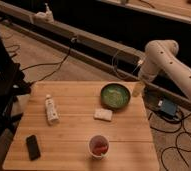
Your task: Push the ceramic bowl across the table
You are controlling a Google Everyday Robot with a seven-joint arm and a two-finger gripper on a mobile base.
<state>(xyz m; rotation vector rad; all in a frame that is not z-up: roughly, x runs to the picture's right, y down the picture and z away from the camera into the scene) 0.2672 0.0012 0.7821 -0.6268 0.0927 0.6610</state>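
Camera view looks down on a square light wooden butcher-block counter [74,135] whose plank grain runs left to right. A round shallow green glazed ceramic bowl [115,95] sits on the far right part of the counter, close to the far edge and a little inside the right edge. Its rim is a darker ring. The inside is a lighter, mottled green with a faint shine. It stands upright and is the widest dish on the counter.

A white robot arm [169,60] comes in from the right, bends at a rounded joint and drops to the pale gripper [138,89]. The gripper hangs well above the level of the bowl's rim, over the counter's far right corner. It does not touch the rim, but I cannot tell whether its jaws are wide or narrow.

Nearer than the bowl and close to it, a small white rectangular pad [103,114] lies flat. A white tube with a marked label [51,110] lies on its side on the left part of the counter. A flat black phone [33,147] lies by the near left corner. A small white cup with red contents [98,145] stands close to the near edge, right of the middle and well apart from the bowl. On the floor to the right of the counter sits a blue box [167,106].
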